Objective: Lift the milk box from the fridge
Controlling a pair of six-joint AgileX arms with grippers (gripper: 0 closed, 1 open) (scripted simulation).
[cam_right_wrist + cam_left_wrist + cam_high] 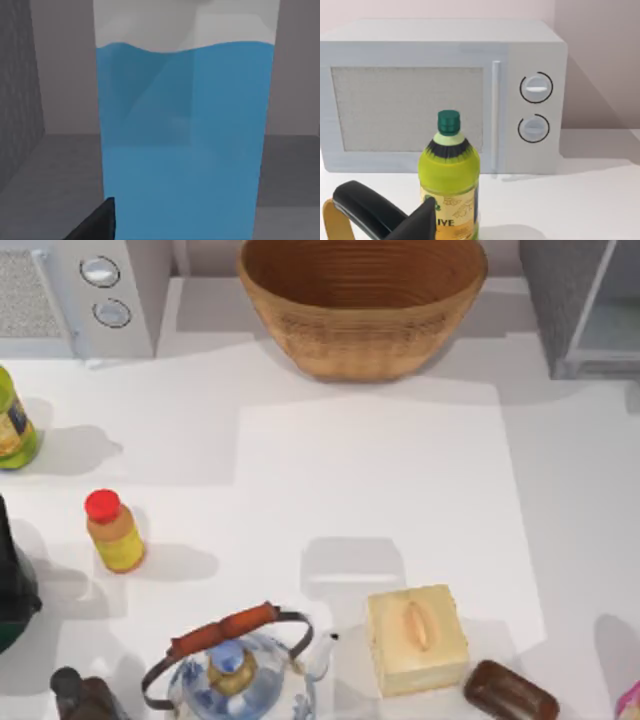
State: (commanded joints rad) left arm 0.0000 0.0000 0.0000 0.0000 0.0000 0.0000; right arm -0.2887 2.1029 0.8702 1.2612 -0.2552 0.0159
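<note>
The milk box (182, 140) stands upright very close in the right wrist view, with light blue sides and a white folded top. Around it are the grey inner walls and floor of the fridge (45, 170). A dark part of my right gripper (95, 222) shows beside the carton's lower side. In the top view the fridge (585, 310) is the dark grey cabinet with a pale inner panel at the far right corner. A dark part of my left gripper (417, 220) hangs in front of a yellow-green bottle (449, 180).
A light grey microwave (85, 295) with two knobs stands far left and a woven basket (362, 305) far centre. On the table are a small red-capped bottle (115, 532), a kettle (235, 670), a cream-yellow box (415, 638) and a brown block (510, 692).
</note>
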